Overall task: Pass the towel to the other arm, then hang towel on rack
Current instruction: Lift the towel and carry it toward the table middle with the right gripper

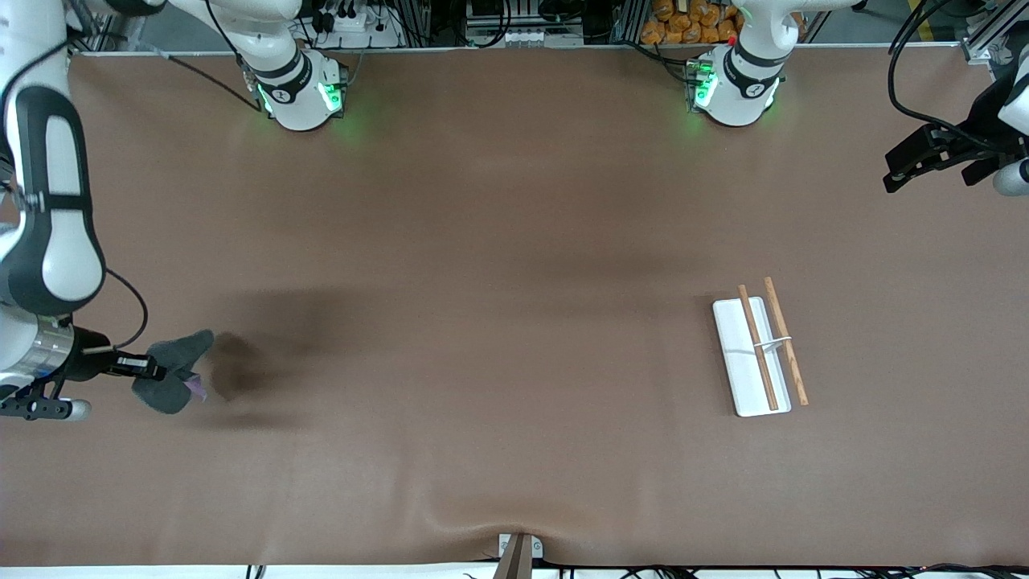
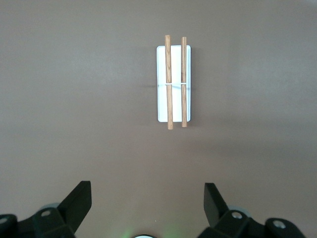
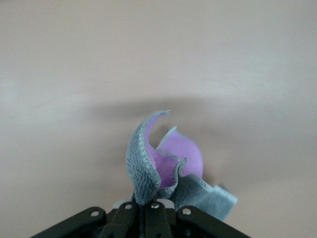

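One towel (image 1: 171,371) pinched in right gripper (image 1: 161,372), hanging above table (image 1: 482,322).

You have a brown table mat (image 1: 498,241) spread over the whole work surface, with a slight wrinkle rising near its edge closest to the front camera. At that edge, mid-table, you can see a small grey metal bracket (image 1: 518,551) with two screws. Along the top of the front view, past the mat's edge, a pile of orange objects (image 1: 687,24) sits between the frames, and black cables (image 1: 912,72) loop down toward the left arm's end of the table
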Controlling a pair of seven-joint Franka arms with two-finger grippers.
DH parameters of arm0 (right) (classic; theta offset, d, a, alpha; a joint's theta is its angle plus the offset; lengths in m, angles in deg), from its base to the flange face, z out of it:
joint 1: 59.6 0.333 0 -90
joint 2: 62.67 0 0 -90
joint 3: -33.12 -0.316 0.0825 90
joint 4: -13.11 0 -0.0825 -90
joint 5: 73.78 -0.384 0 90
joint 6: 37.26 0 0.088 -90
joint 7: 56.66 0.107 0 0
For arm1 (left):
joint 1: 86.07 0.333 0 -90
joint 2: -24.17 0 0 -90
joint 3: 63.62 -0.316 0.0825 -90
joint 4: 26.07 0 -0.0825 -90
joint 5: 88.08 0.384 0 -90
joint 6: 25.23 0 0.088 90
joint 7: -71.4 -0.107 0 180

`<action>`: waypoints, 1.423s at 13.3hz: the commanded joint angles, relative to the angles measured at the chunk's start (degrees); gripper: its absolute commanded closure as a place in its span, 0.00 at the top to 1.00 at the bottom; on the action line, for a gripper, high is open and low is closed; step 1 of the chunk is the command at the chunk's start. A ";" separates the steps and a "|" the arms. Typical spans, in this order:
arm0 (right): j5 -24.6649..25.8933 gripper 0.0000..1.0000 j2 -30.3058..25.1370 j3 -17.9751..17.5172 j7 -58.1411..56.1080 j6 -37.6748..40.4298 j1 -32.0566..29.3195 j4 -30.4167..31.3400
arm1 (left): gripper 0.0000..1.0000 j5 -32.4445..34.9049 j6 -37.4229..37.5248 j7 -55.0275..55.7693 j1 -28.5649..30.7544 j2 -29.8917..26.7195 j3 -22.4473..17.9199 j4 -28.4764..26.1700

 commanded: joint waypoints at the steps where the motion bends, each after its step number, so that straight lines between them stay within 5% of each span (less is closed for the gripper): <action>1: -7.07 0.00 -3.16 -0.07 0.99 0.68 3.45 0.61 | 1.00 -0.90 -0.31 -1.65 0.39 -1.12 -0.30 -0.58; 7: -22.31 0.00 -3.07 0.19 8.81 -2.12 15.83 -2.37 | 1.00 -0.90 -0.31 -1.65 0.48 -1.03 -0.30 -0.58; 13: -21.53 0.00 -2.90 0.28 26.91 -13.02 31.57 -2.73 | 1.00 -0.99 -0.57 -1.39 0.39 -0.59 -0.30 -0.67; 19: -16.26 0.00 -0.09 0.37 27.90 -18.03 42.73 -3.35 | 1.00 -1.25 -0.48 -0.51 0.30 -0.50 -0.22 -1.63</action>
